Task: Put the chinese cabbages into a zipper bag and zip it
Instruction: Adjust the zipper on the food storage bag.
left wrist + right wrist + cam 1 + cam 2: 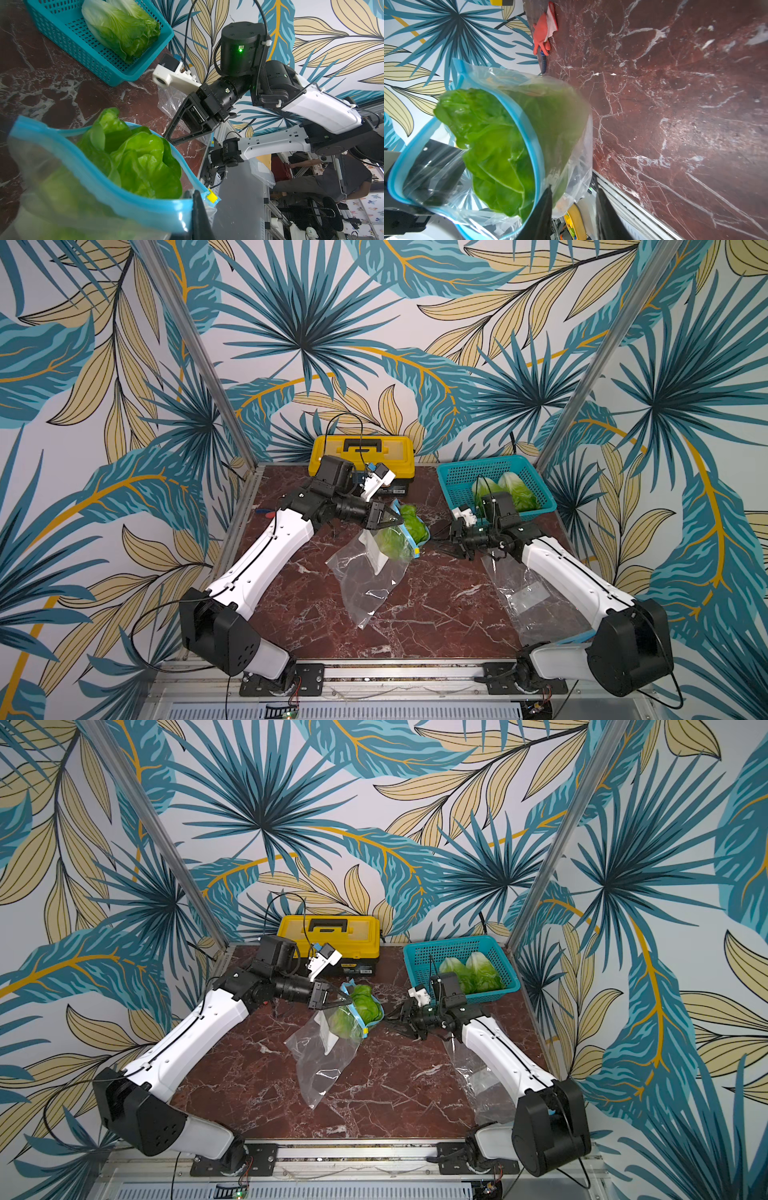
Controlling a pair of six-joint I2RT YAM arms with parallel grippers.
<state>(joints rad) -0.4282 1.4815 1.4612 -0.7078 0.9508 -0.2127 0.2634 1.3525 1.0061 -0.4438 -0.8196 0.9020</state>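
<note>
Chinese cabbages in teal basket: left wrist view, not right.

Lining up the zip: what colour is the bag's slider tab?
Yellow slider tab, ending the zipper bag's blue strip; clearest in the left wrist view.

Bare marble table toward the front — yellow toolbox, teal basket along the back edge, zipper bag mid-table

We see the zipper bag, blue-rimmed mouth gaping — a chinese cabbage sits inside, leaves poking past the rim. The right gripper holds its dark fingers apart just beside that mouth, one crossing the rim. Well apart from the bag, an orange glove lies on the marble table.
</note>
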